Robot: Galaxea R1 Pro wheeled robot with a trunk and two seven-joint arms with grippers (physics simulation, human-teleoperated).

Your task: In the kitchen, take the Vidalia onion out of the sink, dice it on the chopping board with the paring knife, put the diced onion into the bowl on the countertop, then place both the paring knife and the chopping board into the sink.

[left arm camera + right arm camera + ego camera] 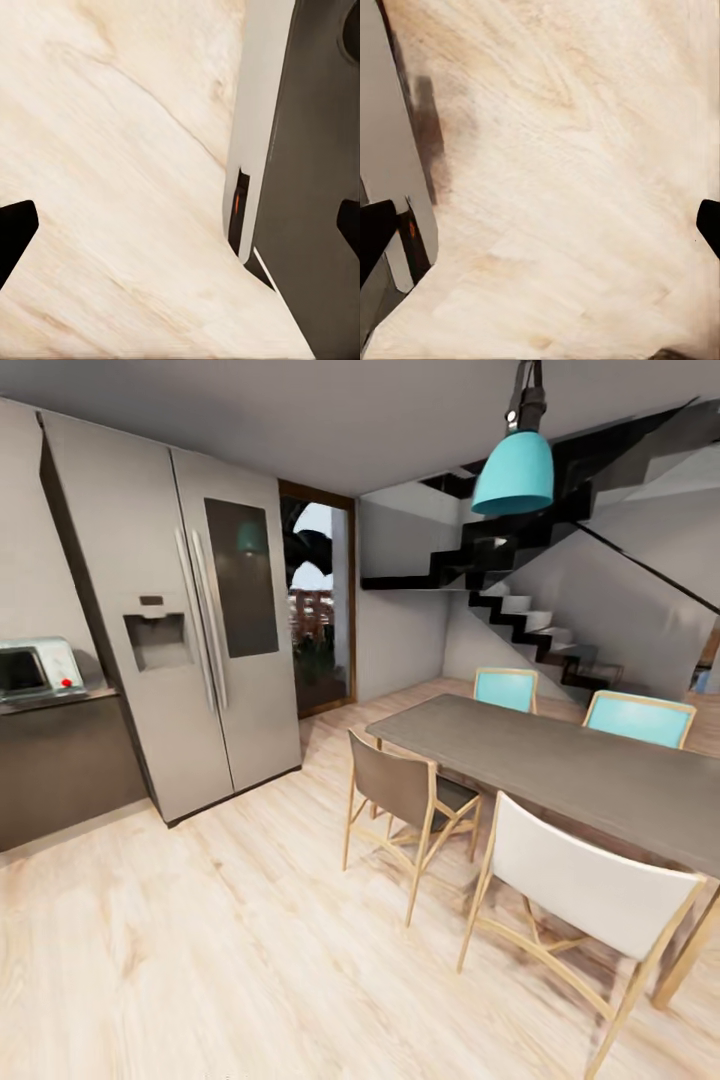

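1. Light wood floor [200,960] lies nearest the head camera, running bare under the whole view.
2. Far left: a dark counter section [60,760] carrying a small white appliance [35,668] with a red knob. No sink, chopping board, paring knife, bowl or onion can be made out on it or anywhere else in the room.
3. Next right: tall grey double-door fridge [190,640] with a dispenser, then a doorway [320,600] looking outdoors.
4. Centre to right: grey dining table [580,770], a dark-backed chair [400,800] and a white-backed chair [590,890] on its near side, two teal chairs [505,688] beyond. Teal pendant lamp [513,470] overhead; black staircase [520,610] behind.
5. Left gripper [180,225]: dark fingers [15,225] sit at opposite edges of the wrist view, spread wide and empty, over floor beside a grey upright panel [300,187].
6. Right gripper [540,225]: fingers [375,232] likewise spread apart and holding nothing, floor below.
7. Task things relative to fingers: cannot be placed; the robot appears to be in transit, task not started.
8. Risks, as I judge them: the base clipping the near chairs or table edge while turning; lowered arms brushing the fridge or counter front; heading for the wrong counter, since the sink's location is unknown from here.
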